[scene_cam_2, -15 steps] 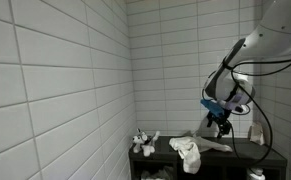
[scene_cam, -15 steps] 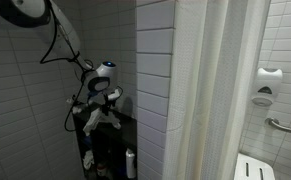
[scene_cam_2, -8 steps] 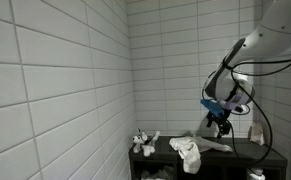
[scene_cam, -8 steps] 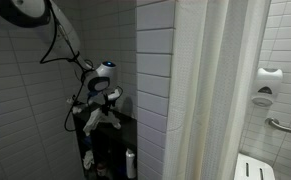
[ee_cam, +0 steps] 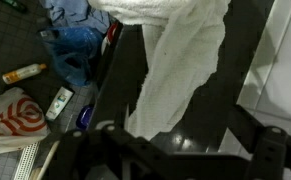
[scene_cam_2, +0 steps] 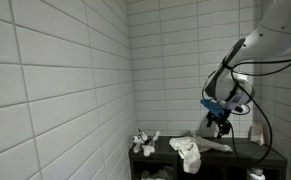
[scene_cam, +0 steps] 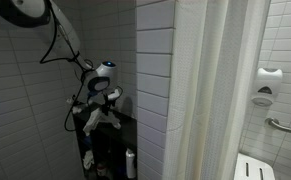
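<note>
While pincer point(scene_cam_2: 221, 124) gapes wide, white towel point(ee_cam: 175, 60) near

I'm wearing white shells on my arm point(scene_cam_2: 275, 35); black cables point(scene_cam_2: 223, 70) are looping alongside, a blue ring point(scene_cam_2: 217, 103) is showing above my black gripper point(scene_cam_2: 221, 127).

The table point(scene_cam_2: 247, 153) is a dark, glossy shelf unit tucked into the tiled corner. A crumpled white towel point(scene_cam_2: 188, 152) lies on it, hanging a bit over the front edge. A small pale toy point(scene_cam_2: 143, 142) sits near the wall end.
</note>
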Available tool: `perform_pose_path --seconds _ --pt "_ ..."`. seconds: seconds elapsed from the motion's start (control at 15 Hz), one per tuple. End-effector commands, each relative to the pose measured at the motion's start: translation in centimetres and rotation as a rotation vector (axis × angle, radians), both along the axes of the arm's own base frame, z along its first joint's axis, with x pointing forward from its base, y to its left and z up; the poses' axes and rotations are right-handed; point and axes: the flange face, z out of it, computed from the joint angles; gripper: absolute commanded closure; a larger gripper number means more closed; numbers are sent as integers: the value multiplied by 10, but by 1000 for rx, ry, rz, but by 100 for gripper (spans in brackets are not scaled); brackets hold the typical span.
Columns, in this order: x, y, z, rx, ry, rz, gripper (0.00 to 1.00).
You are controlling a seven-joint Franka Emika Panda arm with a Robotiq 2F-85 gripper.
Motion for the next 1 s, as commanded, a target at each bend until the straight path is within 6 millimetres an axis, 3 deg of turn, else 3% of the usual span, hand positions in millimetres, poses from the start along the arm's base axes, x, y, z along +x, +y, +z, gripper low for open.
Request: perform_pose_path --seconds 0.0,0.33,0.4,0.93 --pt "0 3 4 4 -27 -10 0" --pt "18 -12 -3 38 -93 -104 0" --pt "9 -3 -1 24 -63 -82 0" --pt "15 -9 -5 30 -76 -99 0"
